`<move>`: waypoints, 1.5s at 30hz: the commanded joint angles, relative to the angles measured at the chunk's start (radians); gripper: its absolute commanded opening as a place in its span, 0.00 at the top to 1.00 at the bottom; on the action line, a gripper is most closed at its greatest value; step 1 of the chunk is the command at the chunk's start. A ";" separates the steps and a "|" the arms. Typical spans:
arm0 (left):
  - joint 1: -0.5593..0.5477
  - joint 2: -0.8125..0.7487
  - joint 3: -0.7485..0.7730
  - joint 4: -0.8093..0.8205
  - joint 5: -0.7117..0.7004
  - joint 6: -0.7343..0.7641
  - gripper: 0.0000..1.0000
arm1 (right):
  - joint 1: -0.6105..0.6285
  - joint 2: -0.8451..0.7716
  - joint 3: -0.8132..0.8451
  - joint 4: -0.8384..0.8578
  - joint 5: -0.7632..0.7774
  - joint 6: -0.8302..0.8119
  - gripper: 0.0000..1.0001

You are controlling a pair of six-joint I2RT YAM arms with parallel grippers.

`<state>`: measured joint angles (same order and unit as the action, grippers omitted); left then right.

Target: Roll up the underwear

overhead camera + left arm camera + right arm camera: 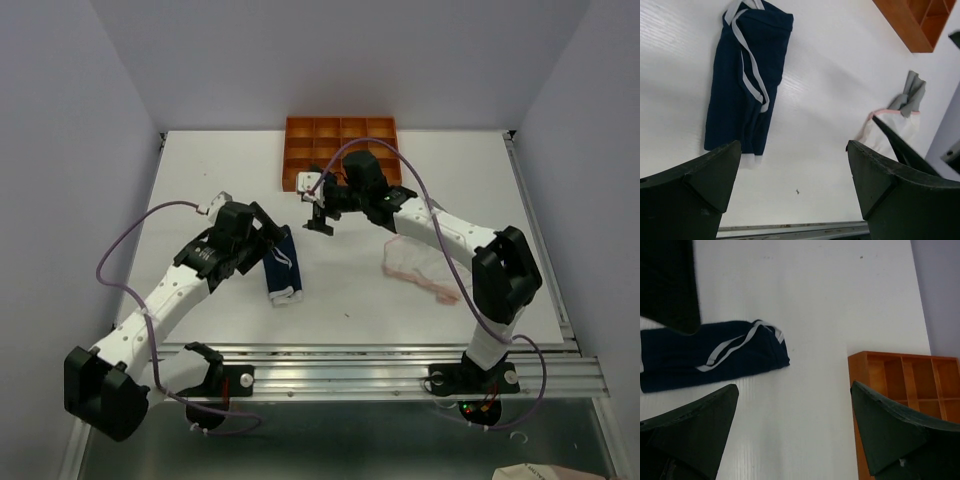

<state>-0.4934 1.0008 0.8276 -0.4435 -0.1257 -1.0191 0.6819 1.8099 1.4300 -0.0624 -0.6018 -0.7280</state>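
- The left pincer (pixel 793 150) stands wide, with nothing between its fingers; only bare tabletop (pixel 840 100) shows in the gap.
- The right pincer (pixel 794 389) is wide too and grips nothing.
- The navy underwear (pixel 283 268) lies flat on the tabletop, left of centre. It is a long narrow strip running from near to far, with a white band at its near end and white trim looping along its upper side.
- From above, the left pincer hangs over the far end of that strip, towards its left edge. In the left wrist view the strip lies ahead of the left finger, outside the gap.
- From above, the right pincer hangs over the tabletop just in front of the tray (pixel 340 150), beyond the navy strip and apart from it.
- The pink underwear (pixel 420 265) lies right of centre, thin and rumpled. It is partly under the right arm and well apart from the navy strip.
- The grey underwear (pixel 912 92) shows in the left wrist view as a small bunched piece touching the far end of the pink one. From above I cannot make it out behind the right arm.
- The tray is orange, divided into compartments, and sits at the far middle of the tabletop.
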 commanded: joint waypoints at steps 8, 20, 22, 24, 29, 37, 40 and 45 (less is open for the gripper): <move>0.145 0.249 0.129 0.111 0.110 0.174 0.03 | 0.083 -0.119 -0.164 -0.297 0.132 -0.369 0.00; 0.176 0.479 0.143 0.138 0.222 0.278 0.71 | 0.289 -0.061 -0.229 -0.192 0.100 -0.392 0.00; 0.174 0.496 0.137 0.134 0.222 0.286 0.80 | 0.303 -0.032 -0.223 -0.188 0.097 -0.398 0.00; 0.176 0.516 0.131 0.132 0.221 0.287 0.82 | 0.314 -0.014 -0.217 -0.183 0.093 -0.404 0.02; 0.174 0.555 0.122 0.140 0.227 0.295 0.91 | 0.344 0.041 -0.194 -0.162 0.092 -0.406 0.07; 0.174 0.610 0.119 0.140 0.230 0.298 0.96 | 0.363 0.049 -0.250 -0.005 0.111 -0.401 0.11; 0.174 0.619 0.105 0.147 0.235 0.297 0.96 | 0.363 0.046 -0.276 0.027 0.116 -0.415 0.14; 0.174 0.636 0.090 0.150 0.239 0.301 0.97 | 0.372 0.065 -0.272 -0.011 0.109 -0.453 0.22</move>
<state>-0.3191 1.6260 0.9371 -0.3012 0.1043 -0.7383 1.0355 1.8706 1.1622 -0.1211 -0.4858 -1.1404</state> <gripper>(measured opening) 0.053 0.800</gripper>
